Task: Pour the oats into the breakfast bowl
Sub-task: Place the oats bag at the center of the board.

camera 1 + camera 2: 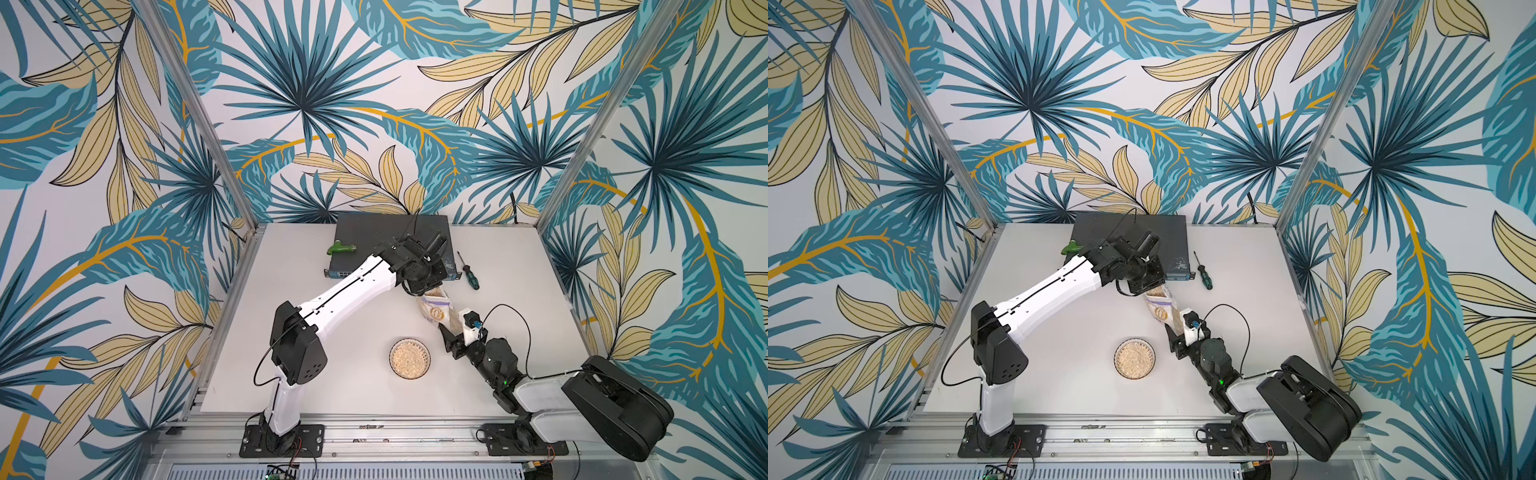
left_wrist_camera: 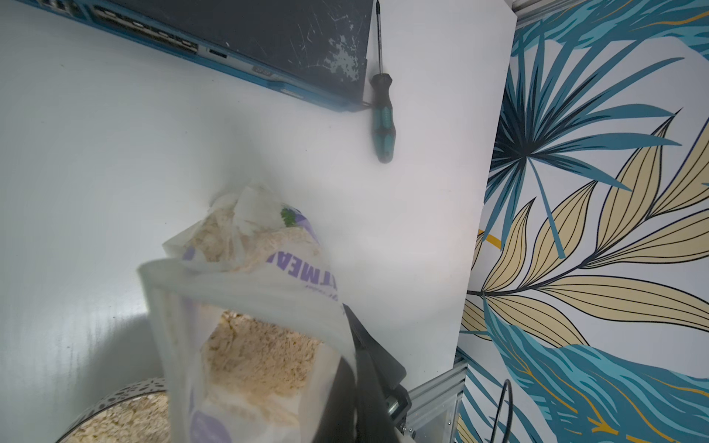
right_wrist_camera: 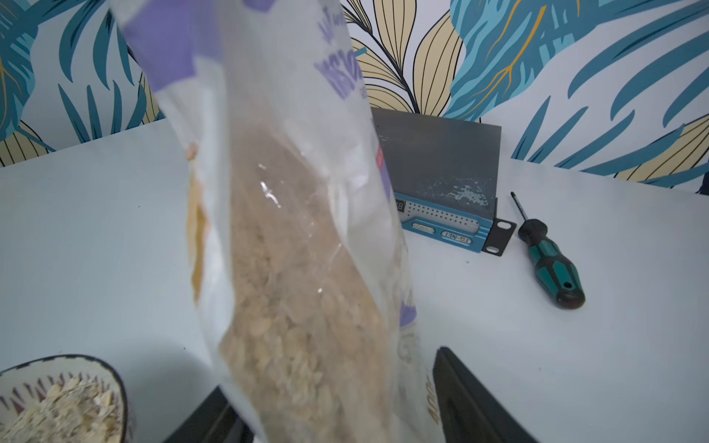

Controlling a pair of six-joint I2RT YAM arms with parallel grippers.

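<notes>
White table (image 1: 353, 382), oats pouch (image 2: 245, 345), seemingly "TMEA"

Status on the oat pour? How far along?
Done: oats lie in the breakfast bowl. In hand: left claw shut on the oat pouch, off to the bowl's side, flakes remaining inside; right claw open around its lower end. Left: probably just setting the pouch down.

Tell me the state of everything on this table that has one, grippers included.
Clear plastic oat pouch with purple-and-white label: upright, mouth open, partly full of oats.
White lattice-patterned breakfast bowl: upright, filled with flakes.
Left gripper: shut on the pouch's top.
Right gripper: open, jaws either side of the pouch's base.
Green-and-black screwdriver: lying flat, untouched.
</notes>
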